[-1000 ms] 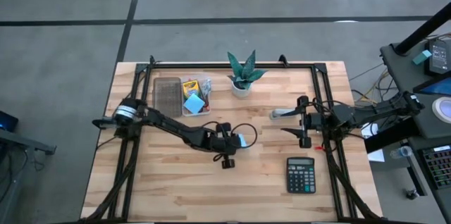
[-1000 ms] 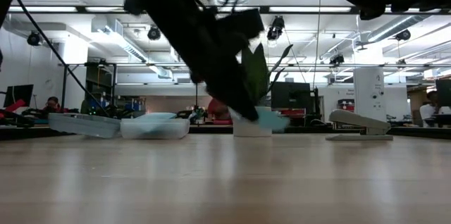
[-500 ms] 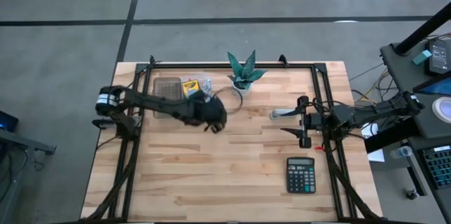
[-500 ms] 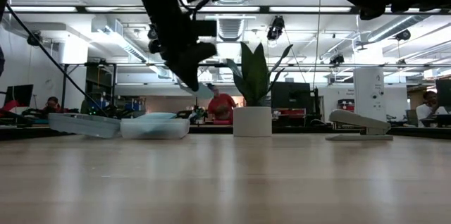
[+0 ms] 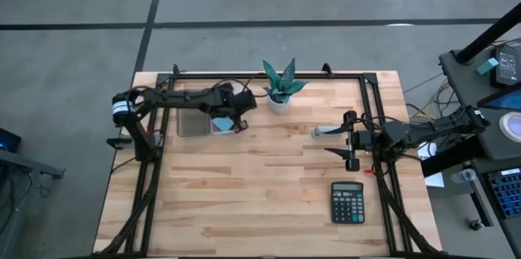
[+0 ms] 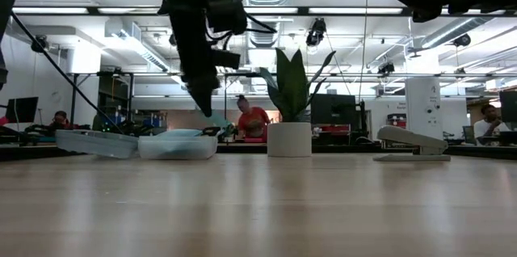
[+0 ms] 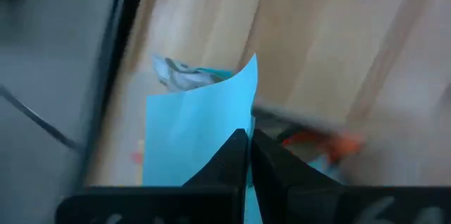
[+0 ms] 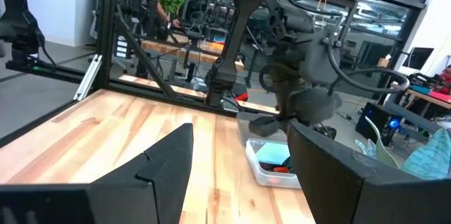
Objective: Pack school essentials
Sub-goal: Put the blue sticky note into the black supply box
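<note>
The left gripper (image 5: 230,117) hangs over the far-left part of the pale wooden plank table (image 5: 269,202), above a clear plastic tray (image 5: 213,128). Its two dark matte fingers (image 7: 236,157) are pressed nearly together on a thin, smooth light-blue square sticky-note sheet (image 7: 194,136), whose upper corner stands free past the fingertips. In the high view the sheet shows as a small blue patch (image 5: 221,123) just under the gripper, over the tray. The right wrist view shows the shallow tray (image 8: 271,175) with a blue piece and something red lying inside it. Beside it sits a second, darker ribbed tray (image 5: 190,115). A green spiky plant in a round white pot (image 5: 281,88) stands just right of the left gripper.

The right gripper (image 5: 352,152) waits near the table's right edge, its broad black fingers (image 8: 165,164) spread wide apart, holding nothing. A grey stapler (image 5: 328,131) lies beside it, and a black calculator with rows of pale keys (image 5: 348,202) sits nearer the front. No lettering is readable.
</note>
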